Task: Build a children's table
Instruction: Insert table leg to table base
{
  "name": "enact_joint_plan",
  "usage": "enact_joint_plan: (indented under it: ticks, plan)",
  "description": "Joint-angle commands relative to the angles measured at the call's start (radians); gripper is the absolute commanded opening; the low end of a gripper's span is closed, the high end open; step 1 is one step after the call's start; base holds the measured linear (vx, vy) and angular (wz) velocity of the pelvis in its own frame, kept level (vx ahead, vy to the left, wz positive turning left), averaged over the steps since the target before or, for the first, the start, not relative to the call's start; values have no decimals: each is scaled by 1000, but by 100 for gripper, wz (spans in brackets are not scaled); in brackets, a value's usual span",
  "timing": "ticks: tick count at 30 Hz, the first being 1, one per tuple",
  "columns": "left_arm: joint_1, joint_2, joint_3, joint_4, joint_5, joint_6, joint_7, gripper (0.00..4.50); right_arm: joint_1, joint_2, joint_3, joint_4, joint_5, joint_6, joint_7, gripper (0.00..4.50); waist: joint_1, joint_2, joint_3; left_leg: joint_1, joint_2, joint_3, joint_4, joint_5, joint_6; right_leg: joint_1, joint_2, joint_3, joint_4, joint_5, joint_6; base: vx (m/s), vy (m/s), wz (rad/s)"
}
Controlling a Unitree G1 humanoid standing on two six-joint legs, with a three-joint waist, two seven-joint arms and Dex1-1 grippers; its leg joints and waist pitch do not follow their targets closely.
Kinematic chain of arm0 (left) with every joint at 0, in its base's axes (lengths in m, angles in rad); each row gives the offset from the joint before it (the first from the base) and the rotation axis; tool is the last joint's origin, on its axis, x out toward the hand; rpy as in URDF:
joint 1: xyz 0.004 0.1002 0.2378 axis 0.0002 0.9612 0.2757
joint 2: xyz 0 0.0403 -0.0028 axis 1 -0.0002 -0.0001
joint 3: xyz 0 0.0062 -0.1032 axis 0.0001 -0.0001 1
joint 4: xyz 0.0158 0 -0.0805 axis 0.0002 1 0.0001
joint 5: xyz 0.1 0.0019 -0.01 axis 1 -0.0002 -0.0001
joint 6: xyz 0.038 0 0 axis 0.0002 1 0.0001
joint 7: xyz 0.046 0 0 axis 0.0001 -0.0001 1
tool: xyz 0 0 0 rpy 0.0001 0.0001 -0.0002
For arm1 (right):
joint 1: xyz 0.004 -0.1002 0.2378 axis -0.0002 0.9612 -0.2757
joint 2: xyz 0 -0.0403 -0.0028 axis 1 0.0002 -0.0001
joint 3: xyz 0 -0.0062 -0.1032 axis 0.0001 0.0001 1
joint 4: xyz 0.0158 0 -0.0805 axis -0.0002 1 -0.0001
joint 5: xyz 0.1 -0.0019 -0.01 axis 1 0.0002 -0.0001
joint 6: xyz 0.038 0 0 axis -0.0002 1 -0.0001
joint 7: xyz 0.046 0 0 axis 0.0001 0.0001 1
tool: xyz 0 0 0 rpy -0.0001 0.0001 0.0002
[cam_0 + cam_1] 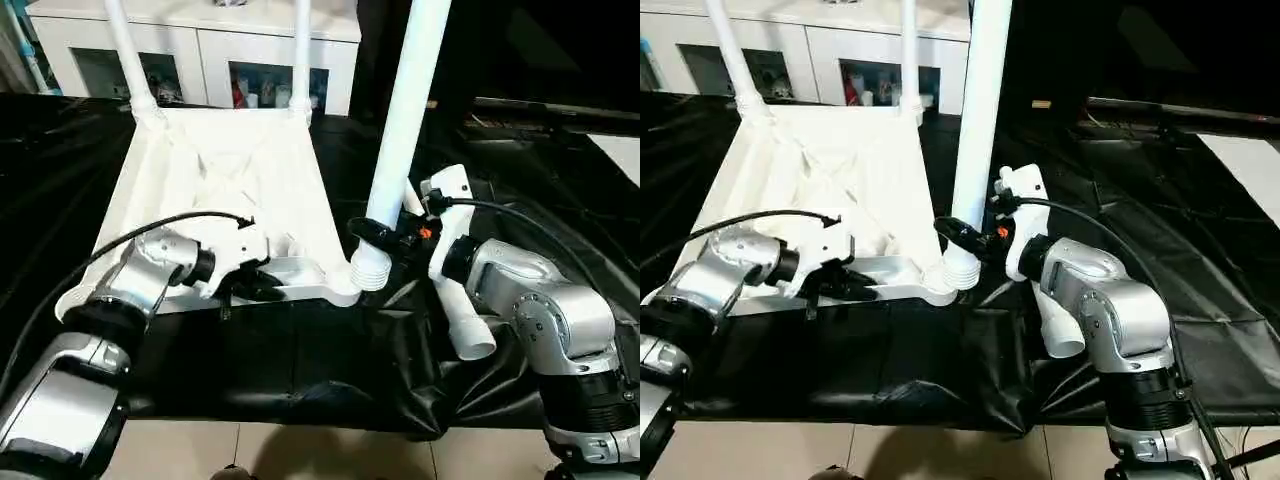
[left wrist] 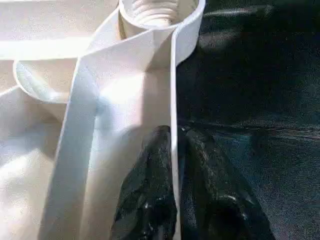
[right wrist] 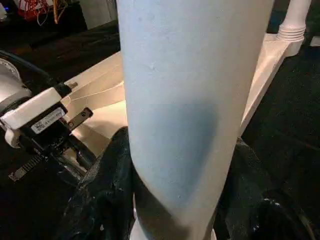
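tabletop [image 1: 215, 170]: 1; upright legs [image 1: 405, 120]: 3; loose leg [image 1: 462, 318]: 1; hands [image 1: 385, 235]: 2; cabinet [image 1: 200, 45]: 1

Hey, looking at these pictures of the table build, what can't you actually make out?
- Tops of the far legs: cut off by the left eye view's upper edge.
- Near left corner socket: hidden behind the left pincer and its forearm.
- Right pincer pads: the leg covers their contact in the right wrist view.
- Cabinet contents: too small.
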Motion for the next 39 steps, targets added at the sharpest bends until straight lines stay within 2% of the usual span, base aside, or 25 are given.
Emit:
enact_joint_plan:
  ticks: [1,6,10,11,20,22,23,25,27,30,32,33,35,39]
  plan:
    - [-29,-5,8,9,-9,2,-18,69,2,-15,-2,-26,11,12,4,184,4,24,-75,18,42,-13,-73,-211,-54,55,-86,48,-69,-120,-213,0,0,0]
    - [-26,-10,-2,27,4,-2,-20,69,-4,-17,1,-23,10,14,9,184,4,25,-75,18,43,-14,-73,-209,-54,55,-86,49,-70,-117,-212,0,0,0]
    - [-29,-12,4,31,1,1,-19,31,-10,-14,2,-19,10,14,11,184,4,24,-75,17,42,-13,-73,-208,-52,55,-86,49,-70,-116,-214,0,0,0]
    - [-30,-12,5,34,1,2,-23,9,-12,-15,4,-17,10,13,13,184,5,25,-75,18,43,-14,-73,-207,-53,55,-86,49,-69,-113,-215,0,0,0]
    - [-1,-6,-38,35,42,7,-40,0,-29,-10,16,30,-4,-11,19,184,2,30,-75,17,43,-14,-73,-213,-54,55,-86,49,-71,-113,-218,0,0,0]
    - [28,-2,-64,1,61,16,-49,0,-44,-4,25,77,-17,-29,25,184,1,28,-74,16,43,-14,-73,-216,-54,56,-87,49,-72,-131,-218,0,0,0]
    - [40,-5,-65,-19,62,36,-34,0,-48,-4,33,96,-24,-38,32,184,0,22,-74,16,45,-13,-73,-217,-52,55,-88,49,-72,-135,-220,0,0,0]
    - [51,-10,-64,-32,63,50,-20,0,-52,-3,42,111,-31,-47,38,184,1,26,-74,17,44,-13,-72,-215,-50,54,-88,49,-71,-148,-221,0,0,0]
    - [95,-33,-41,-115,33,145,22,0,-71,9,60,161,-45,-72,48,184,-1,25,-74,17,46,-12,-73,-215,-49,53,-88,49,-70,-150,-222,0,0,0]
    - [120,-43,-26,-182,5,205,22,0,-86,17,70,191,-52,-86,56,184,1,27,-73,17,45,-11,-72,-220,-42,50,-88,49,-75,-178,-221,0,0,0]
    - [129,-46,-22,-210,3,229,30,0,-97,22,78,215,-56,-96,64,184,1,26,-73,17,46,-12,-73,-216,-41,50,-87,48,-73,-175,-218,0,0,0]
    - [131,-47,-21,-218,1,233,32,0,-100,24,80,224,-57,-99,66,184,0,22,-72,15,45,-12,-74,-218,-38,50,-85,48,-76,-180,-216,0,0,0]
    - [137,-46,-21,-233,-1,239,30,0,-107,28,83,241,-62,-107,72,184,1,21,-72,13,43,-12,-74,-218,-34,51,-87,49,-78,-199,-202,0,0,0]
    - [151,-38,-25,-266,5,258,33,0,-118,25,101,271,-79,-132,91,184,-1,21,-72,11,43,-12,-74,-199,-29,51,-85,48,-76,-179,-200,0,0,0]
